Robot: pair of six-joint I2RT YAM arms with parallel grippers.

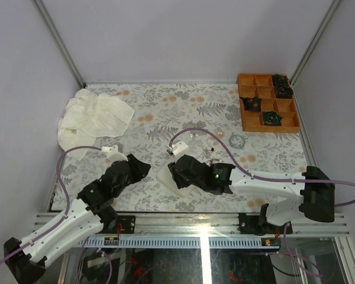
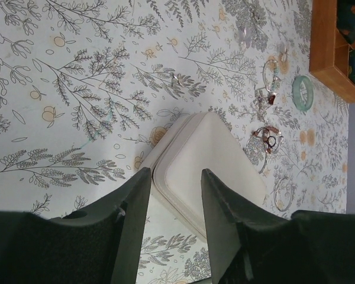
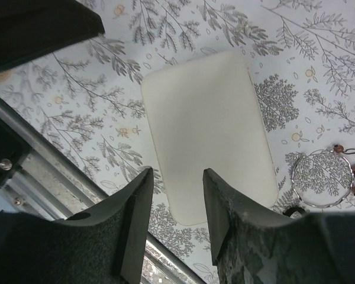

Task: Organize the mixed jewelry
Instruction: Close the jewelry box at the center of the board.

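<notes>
Jewelry [image 1: 222, 143] lies loose on the floral table [image 1: 183, 112], right of centre, between the pale box [image 1: 165, 177] and the orange tray [image 1: 241, 97] in the far right corner. Plain grey walls [image 1: 165, 35] close the far side and both flanks, and a metal rail [image 1: 183, 222] runs along the near edge. A crumpled white rag [image 1: 94, 118] sits at the far left.

From above the pieces are mere specks (only the teal bracelet [image 1: 236, 140] reads clearly). The left wrist view sorts them better: a tangle of small pieces with red beads [image 2: 266, 139] and a thin hoop [image 2: 282, 192] just beside the box's right side. The right wrist view catches one hoop at its edge and shows the box lying close to the rail.

The left claw [image 2: 174, 177] hovers just left of the box, jaws apart with nothing between them. The right claw [image 3: 176, 177] hangs over the box, jaws likewise apart and empty. The two claws crowd that near-centre spot. Bare table shows across the far middle and between rag and box.
</notes>
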